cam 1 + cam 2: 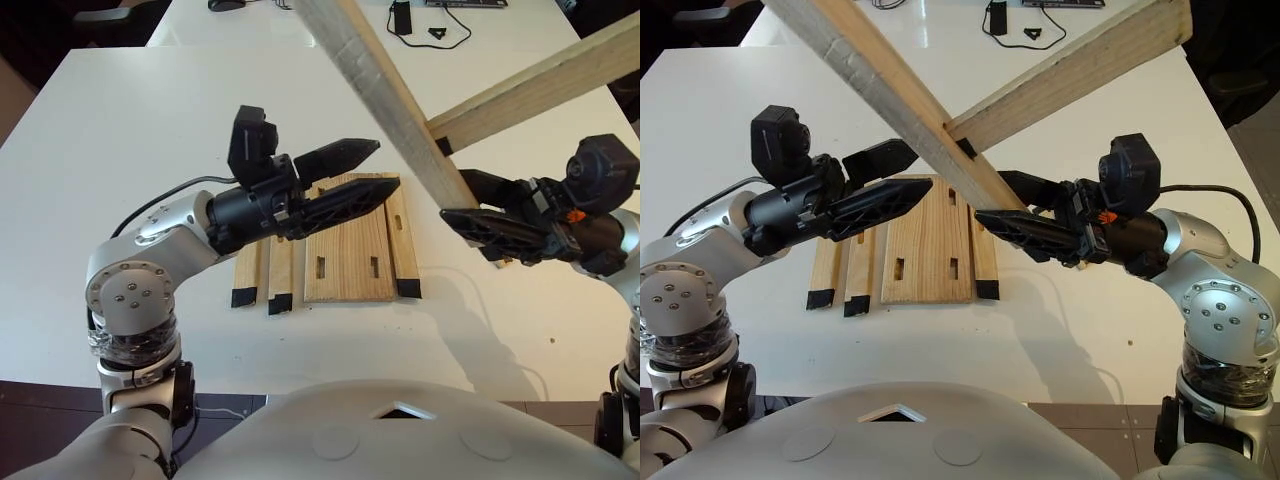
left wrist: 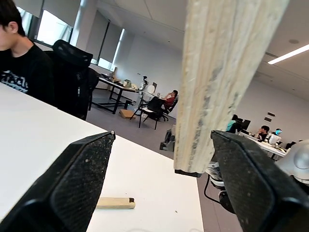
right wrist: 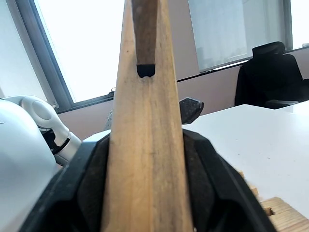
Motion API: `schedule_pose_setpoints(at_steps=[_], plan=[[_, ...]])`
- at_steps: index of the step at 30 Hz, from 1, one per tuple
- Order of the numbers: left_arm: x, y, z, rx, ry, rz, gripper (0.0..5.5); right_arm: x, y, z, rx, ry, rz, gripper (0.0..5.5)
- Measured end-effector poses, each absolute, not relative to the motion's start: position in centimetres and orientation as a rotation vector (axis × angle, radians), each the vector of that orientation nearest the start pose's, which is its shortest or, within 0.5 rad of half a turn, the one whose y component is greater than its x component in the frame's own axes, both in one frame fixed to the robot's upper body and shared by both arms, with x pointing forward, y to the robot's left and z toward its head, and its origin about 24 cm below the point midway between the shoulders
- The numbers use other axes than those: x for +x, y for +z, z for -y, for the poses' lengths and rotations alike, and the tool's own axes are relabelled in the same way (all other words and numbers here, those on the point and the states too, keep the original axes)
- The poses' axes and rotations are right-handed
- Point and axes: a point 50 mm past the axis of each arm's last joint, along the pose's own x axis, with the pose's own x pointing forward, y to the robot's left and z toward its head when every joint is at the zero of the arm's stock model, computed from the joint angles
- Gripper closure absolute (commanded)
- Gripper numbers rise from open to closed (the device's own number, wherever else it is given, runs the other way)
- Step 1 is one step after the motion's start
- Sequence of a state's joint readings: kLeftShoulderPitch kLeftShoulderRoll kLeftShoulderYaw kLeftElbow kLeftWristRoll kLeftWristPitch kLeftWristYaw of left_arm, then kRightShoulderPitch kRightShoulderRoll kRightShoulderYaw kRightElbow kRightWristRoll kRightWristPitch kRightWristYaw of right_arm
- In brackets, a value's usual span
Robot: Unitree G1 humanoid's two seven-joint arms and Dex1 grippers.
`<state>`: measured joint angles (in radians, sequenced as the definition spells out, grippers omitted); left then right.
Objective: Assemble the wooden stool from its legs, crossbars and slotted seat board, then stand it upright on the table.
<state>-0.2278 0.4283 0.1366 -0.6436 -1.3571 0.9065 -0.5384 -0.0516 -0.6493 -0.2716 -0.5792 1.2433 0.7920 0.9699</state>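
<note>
The right hand (image 1: 992,198) pinches a long pale wooden leg (image 1: 870,60) with a pale wooden crossbar (image 1: 1080,70) slotted in. The left hand (image 1: 922,165), spread, hovers above the slotted wooden seat board (image 1: 930,250) on the white worktop (image 1: 1060,330).

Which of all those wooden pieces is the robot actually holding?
The long slanting beam, clamped in the right gripper, with a second beam joined to it. The slotted board and short sticks lie flat on the table.

Open-plan office, white table (image 1: 110,140), black swivel chair (image 2: 72,72), rows of desks (image 2: 115,84) beyond, tall windows (image 3: 82,48), strip light (image 2: 289,52) on a white ceiling.
</note>
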Motion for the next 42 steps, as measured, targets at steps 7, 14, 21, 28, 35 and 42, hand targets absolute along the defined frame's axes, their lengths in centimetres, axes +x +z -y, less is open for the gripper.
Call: schedule_pose_setpoints(at_steps=[7,14,21,28,35,42], plan=[[19.1,20.0,-11.6,-0.494,-1.454,0.004,1.82,19.3,16.9,17.4,0.315,1.467,-0.067,3.47],[19.3,19.8,-11.4,-0.5,-1.452,-0.003,2.07,19.1,15.6,17.4,0.266,1.481,-0.093,3.47],[18.8,19.6,-11.5,-0.476,-1.491,-0.017,3.21,18.6,15.2,17.4,0.26,1.54,-0.124,3.48],[18.9,19.4,-11.6,-0.432,-1.494,-0.009,3.4,18.6,15.0,17.4,0.253,1.541,-0.131,2.98],[19.5,19.0,-12.3,-0.375,-1.416,-0.014,3.4,19.8,13.6,17.6,0.202,1.421,-0.189,2.55],[19.7,20.2,-14.9,-0.27,-1.395,0.019,3.43,20.4,13.0,18.0,0.242,1.368,-0.171,2.55]])
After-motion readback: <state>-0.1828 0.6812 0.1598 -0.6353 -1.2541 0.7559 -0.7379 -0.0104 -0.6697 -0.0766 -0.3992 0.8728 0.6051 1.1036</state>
